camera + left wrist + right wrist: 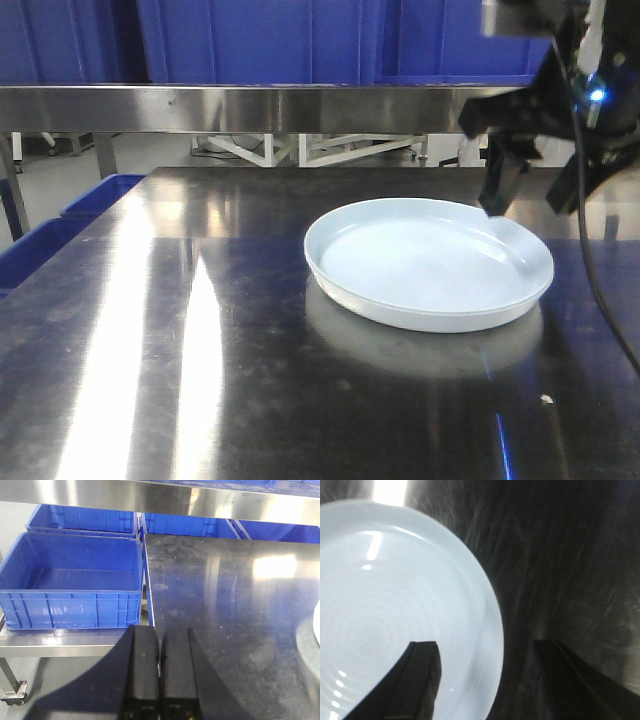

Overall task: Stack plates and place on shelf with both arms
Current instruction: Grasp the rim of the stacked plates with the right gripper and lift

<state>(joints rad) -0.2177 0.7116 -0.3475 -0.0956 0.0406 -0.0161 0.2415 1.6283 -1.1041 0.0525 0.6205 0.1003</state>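
A pale blue plate [425, 262] lies flat on the steel table [200, 330], right of centre. I cannot tell whether a second plate sits under it. My right gripper [530, 200] is open just above the plate's far right rim. In the right wrist view [485, 642] one finger [422, 680] is over the plate [395, 620] and the other finger [565, 680] is over bare table, with the rim between them. My left gripper [160, 630] is shut and empty, above the table's left edge, away from the plate.
A steel shelf [250, 108] runs across the back above the table, with blue crates [300, 40] on it. Open blue crates [75, 575] stand on a lower rack left of the table [225, 590]. More blue bins [60, 225] show at the left.
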